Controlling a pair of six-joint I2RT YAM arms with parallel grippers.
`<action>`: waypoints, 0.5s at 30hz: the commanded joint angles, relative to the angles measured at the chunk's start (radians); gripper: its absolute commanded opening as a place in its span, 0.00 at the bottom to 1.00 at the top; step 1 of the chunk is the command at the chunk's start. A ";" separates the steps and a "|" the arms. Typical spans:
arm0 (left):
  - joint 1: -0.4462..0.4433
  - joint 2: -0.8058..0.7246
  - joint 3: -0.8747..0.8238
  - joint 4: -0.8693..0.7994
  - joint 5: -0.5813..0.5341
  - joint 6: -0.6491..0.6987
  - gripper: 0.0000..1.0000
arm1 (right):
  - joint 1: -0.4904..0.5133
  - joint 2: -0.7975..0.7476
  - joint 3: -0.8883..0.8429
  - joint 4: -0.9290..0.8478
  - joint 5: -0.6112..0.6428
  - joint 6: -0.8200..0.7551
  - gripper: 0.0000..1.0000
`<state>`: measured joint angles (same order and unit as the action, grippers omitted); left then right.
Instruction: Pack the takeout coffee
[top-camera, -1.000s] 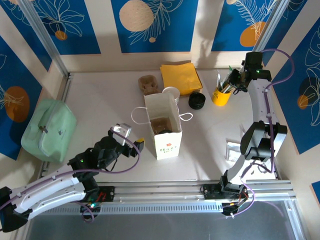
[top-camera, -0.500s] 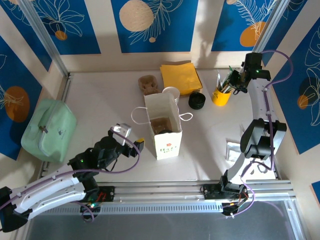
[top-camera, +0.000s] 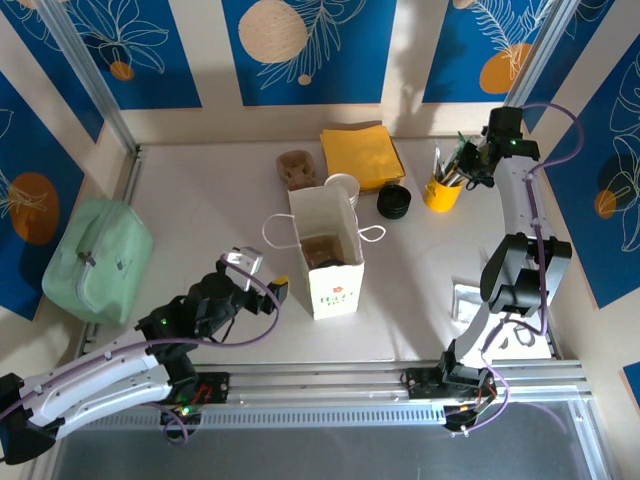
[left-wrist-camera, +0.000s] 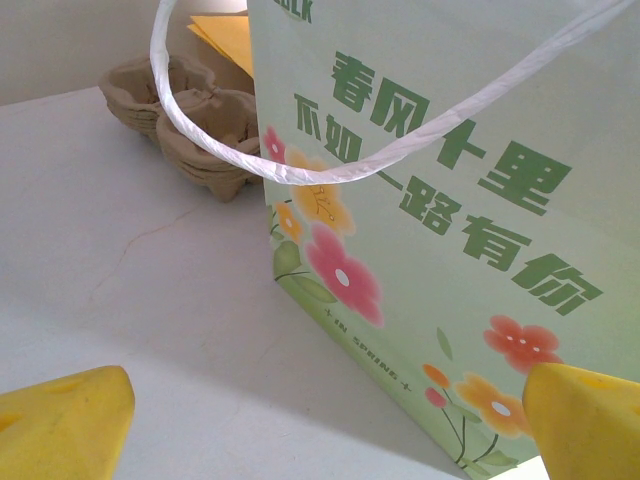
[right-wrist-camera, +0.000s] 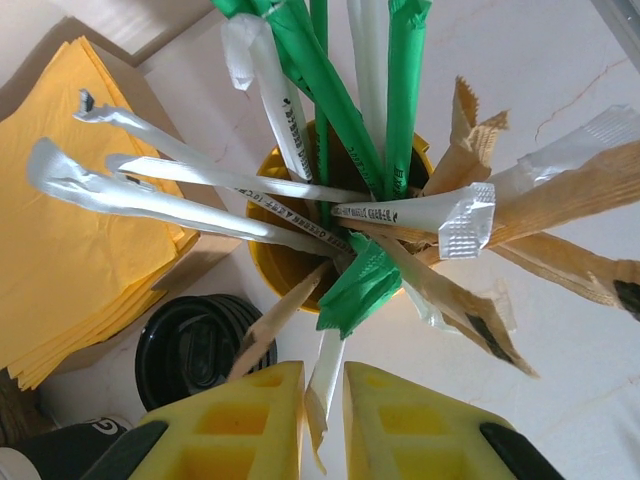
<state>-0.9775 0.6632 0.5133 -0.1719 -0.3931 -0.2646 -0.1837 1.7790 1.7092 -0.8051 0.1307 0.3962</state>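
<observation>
My right tool (right-wrist-camera: 323, 372) is nearly closed, a pale paper-wrapped stick (right-wrist-camera: 330, 345) not yet pinched between its pads above the yellow pot (right-wrist-camera: 287, 265) of straws. That detail is too small to read from overhead. My left tool (left-wrist-camera: 325, 430) gapes wide and holds nothing, just beside the paper bag (top-camera: 335, 290) on the surface (top-camera: 200, 210).

From above, a dark round shape sits low in the bag's mouth; I take it for the takeout coffee (top-camera: 338, 263), though I cannot be sure. The left wrist faces the bag's printed side, not its inside.

I judge the cup light, thin-walled and easily crushed, its lid liable to pop — so grip gently around the wall under the lid, upright.
</observation>
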 joint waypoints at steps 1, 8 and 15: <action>-0.007 -0.003 0.002 0.015 0.012 -0.016 0.99 | -0.007 0.021 0.021 -0.022 -0.022 -0.005 0.19; -0.007 0.000 0.000 0.018 0.012 -0.017 0.99 | -0.005 0.040 0.025 -0.020 -0.022 -0.007 0.19; -0.007 0.002 0.000 0.019 0.010 -0.017 0.99 | 0.001 0.029 0.042 -0.037 -0.033 -0.013 0.14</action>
<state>-0.9775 0.6636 0.5133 -0.1719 -0.3931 -0.2646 -0.1833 1.8126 1.7119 -0.8143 0.1265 0.3950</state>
